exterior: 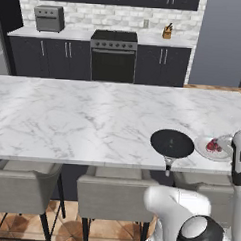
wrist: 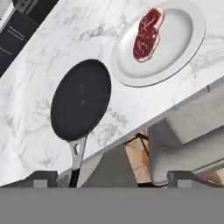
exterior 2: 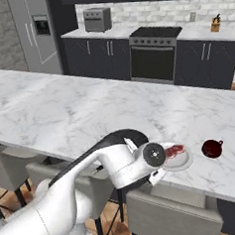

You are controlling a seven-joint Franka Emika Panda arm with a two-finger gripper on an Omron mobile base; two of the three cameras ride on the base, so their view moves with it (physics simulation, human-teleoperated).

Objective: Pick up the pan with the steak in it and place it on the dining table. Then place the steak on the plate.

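The gripper hangs wide open and empty above the dining table edge. Below it the pan sits bare on the marble, and the steak lies on the plate just beside. Both placements look done; only pulling clear seems left.

Toaster, oven, knife blk
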